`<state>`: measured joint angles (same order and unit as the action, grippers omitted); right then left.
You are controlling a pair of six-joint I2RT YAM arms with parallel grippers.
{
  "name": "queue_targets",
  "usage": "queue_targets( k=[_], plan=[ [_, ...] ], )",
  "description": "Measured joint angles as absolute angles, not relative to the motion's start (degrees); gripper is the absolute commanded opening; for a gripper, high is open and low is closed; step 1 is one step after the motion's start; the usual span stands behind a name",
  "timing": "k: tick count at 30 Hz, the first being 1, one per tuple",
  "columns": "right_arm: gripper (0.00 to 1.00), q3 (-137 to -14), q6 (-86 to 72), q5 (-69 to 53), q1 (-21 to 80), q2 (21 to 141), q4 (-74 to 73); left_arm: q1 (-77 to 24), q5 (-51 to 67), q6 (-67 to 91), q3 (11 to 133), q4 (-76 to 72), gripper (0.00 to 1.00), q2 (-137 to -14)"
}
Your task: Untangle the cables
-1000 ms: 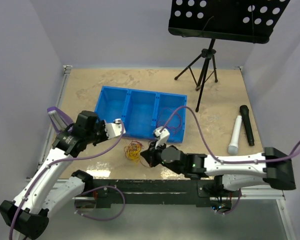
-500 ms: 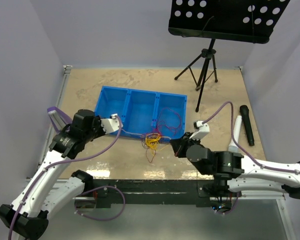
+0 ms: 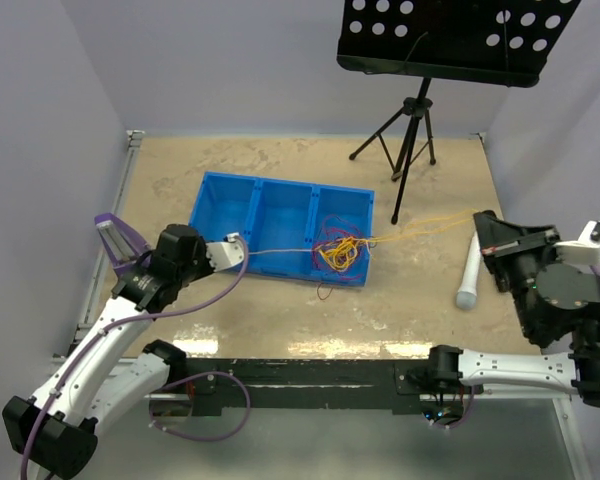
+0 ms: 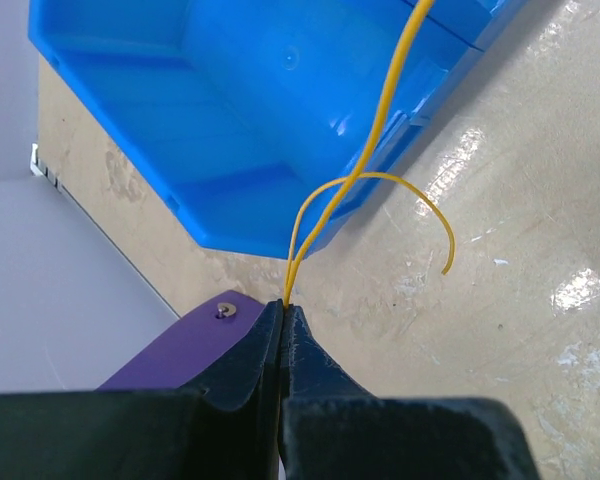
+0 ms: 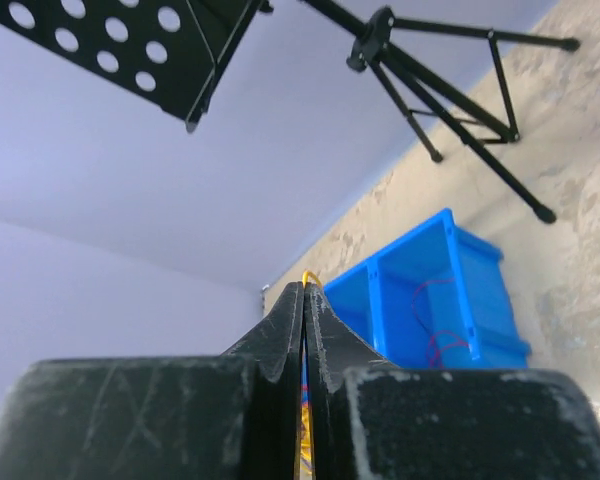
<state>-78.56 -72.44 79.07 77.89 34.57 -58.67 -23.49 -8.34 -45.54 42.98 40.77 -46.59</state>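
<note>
Left pincer [image 3: 237, 242], centre left, and right pincer [image 3: 483, 222], far right, each clamped on a yellow strand [image 4: 390, 100], set wide apart to tension the cables [image 3: 338, 250], bunched over bin's [image 3: 225, 195] right compartment.

The right claw [image 3: 480, 218] has swung from mid-surface to the far right. The cables [image 3: 338, 250] now lie over the bin's [image 3: 280, 182] right end, with a yellow strand pulled taut.

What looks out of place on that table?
The cables do: a knotted clump of them sits in the right end of the blue bin, spilling over its front wall. Yellow strands run taut from it to the left fingers and right fingers, both pinched shut on them.
</note>
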Motion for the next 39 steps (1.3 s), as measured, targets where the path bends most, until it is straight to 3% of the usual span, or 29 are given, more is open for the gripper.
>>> queue_targets(
  k=[6,14,19,23,28,32,39],
  plan=[
    [0.00,-83.94,-62.37,82.08,77.78,33.28,-56.25,-23.49,-9.43,-46.00,38.26,39.88,0.00,-46.41],
    [0.00,-85.30,-32.91,83.94,77.58,26.76,-32.23,-23.49,-10.74,-47.64,30.92,40.40,0.00,-44.77],
    [0.01,-78.39,-28.14,85.21,77.76,25.10,-26.00,-23.49,-7.11,-47.51,33.41,42.87,0.00,-44.93],
    [0.27,-71.50,-35.66,81.23,78.54,31.20,-29.89,-23.49,-4.08,-47.46,38.20,43.92,0.00,-45.39],
    [0.51,-61.23,-44.91,67.26,78.48,50.35,-27.75,-23.49,-1.91,-47.09,40.14,44.60,0.00,-45.15],
    [0.55,-50.65,-46.39,52.64,78.76,63.99,-21.63,-23.49,-1.48,-47.09,40.12,45.80,0.00,-44.45],
    [0.54,-46.87,-48.07,38.87,78.63,71.13,-10.66,-23.49,-1.28,-47.09,39.66,46.24,0.00,-43.05]
  ],
)
